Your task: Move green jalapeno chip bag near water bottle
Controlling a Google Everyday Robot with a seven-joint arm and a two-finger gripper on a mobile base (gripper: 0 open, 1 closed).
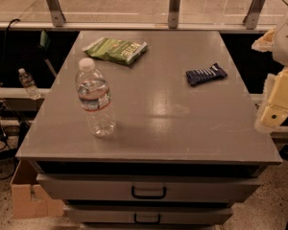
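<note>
The green jalapeno chip bag (116,50) lies flat on the grey table top (182,119) at the back left; it has a white label patch. The water bottle (94,98) stands upright at the front left of the table, clear with a white cap and a white-and-red label band. The bag lies a short way behind the bottle, apart from it. My gripper (277,104) hangs at the right edge of the view, beside the table's right side, far from both the bag and the bottle.
A dark blue striped snack wrapper (206,74) lies at the back right of the table. Drawers with black handles (149,192) are below the top. A small bottle (27,83) stands far left. A cardboard box (30,195) sits on the floor. A railing (173,6) runs behind.
</note>
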